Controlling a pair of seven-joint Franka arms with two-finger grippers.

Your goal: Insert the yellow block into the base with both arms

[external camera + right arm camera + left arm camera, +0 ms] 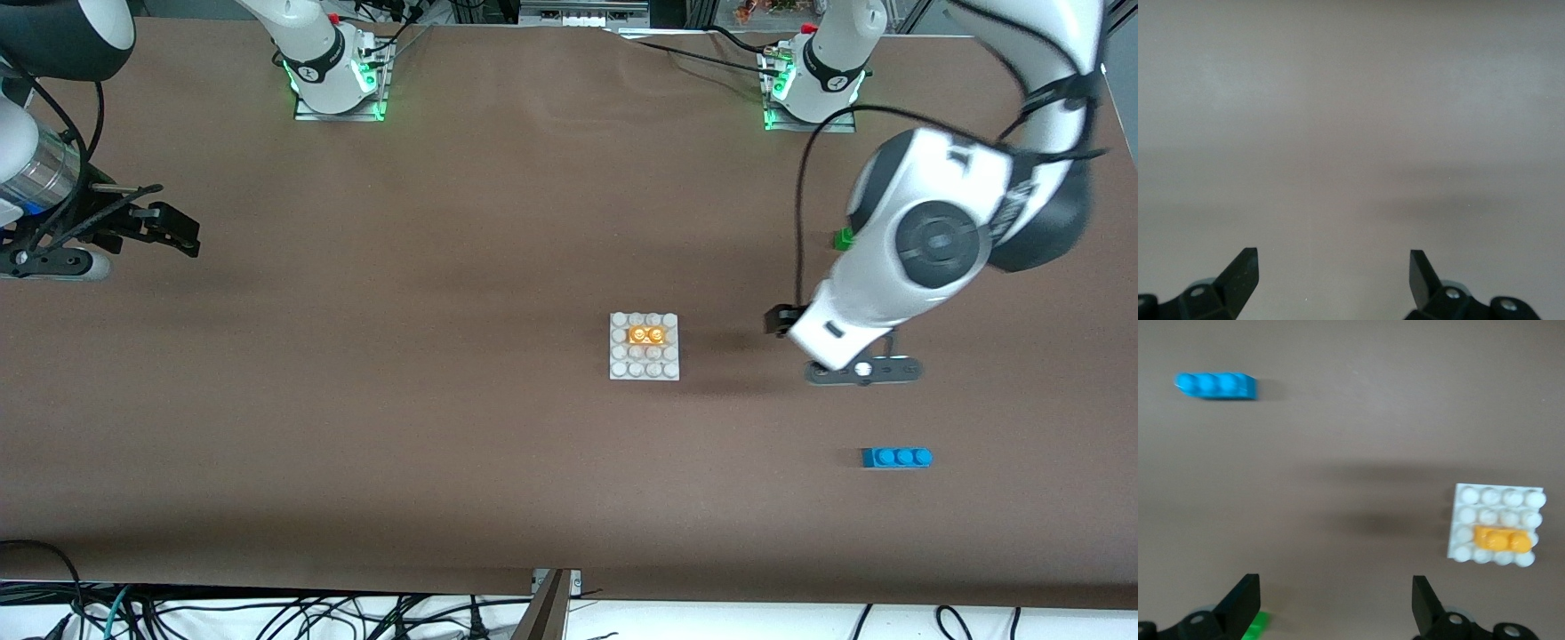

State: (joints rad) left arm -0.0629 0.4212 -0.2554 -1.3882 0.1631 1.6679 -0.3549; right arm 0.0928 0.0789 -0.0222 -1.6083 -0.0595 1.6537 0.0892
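The white base (645, 369) lies flat near the table's middle. The yellow block (647, 335) sits on its studs, in the second row from the robots' edge. Both show in the left wrist view, base (1495, 497) and block (1501, 539). My left gripper (1335, 600) is open and empty, up over bare table between the base and the left arm's end; in the front view the left arm's wrist (889, 284) hides it. My right gripper (182, 236) is open and empty at the right arm's end, over bare table (1333, 273).
A blue three-stud brick (896, 457) lies nearer the front camera than the left hand; it also shows in the left wrist view (1217, 385). A green brick (842, 238) lies partly hidden by the left arm, seen too in the left wrist view (1255, 628).
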